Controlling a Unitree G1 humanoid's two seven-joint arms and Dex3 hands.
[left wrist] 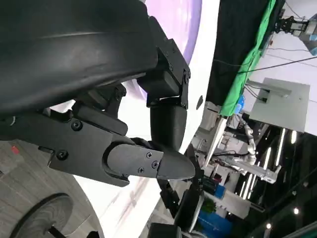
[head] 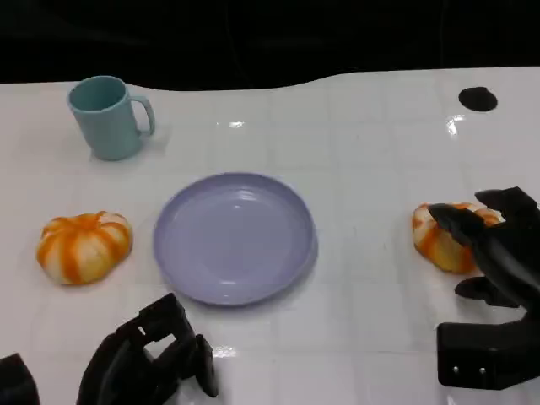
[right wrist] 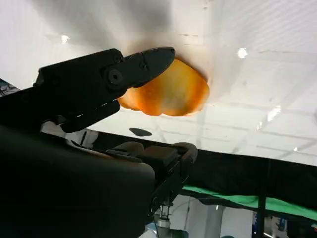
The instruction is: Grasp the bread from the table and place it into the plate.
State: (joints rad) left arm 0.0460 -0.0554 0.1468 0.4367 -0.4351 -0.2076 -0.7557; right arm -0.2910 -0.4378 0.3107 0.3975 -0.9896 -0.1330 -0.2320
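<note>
White table. Lavender plate sits at centre, nothing in it. Two orange-and-white striped bread rolls present: one bread roll left of the plate, lying free on the table, well apart from either hand; the other bread roll right of the plate, at the right hand. Right hand fingers are spread and draped over the top and near side of this roll; in the right wrist view one finger lies across the roll, with the roll resting on the table surface. The fingers have not yet closed on it. Left hand at near left, close to the plate's near edge, fingers curled in, holding nothing; the left wrist view shows its fingers drawn together. Teal mug at far left, upright, handle to the right. Small black disc at far right of the table.
</note>
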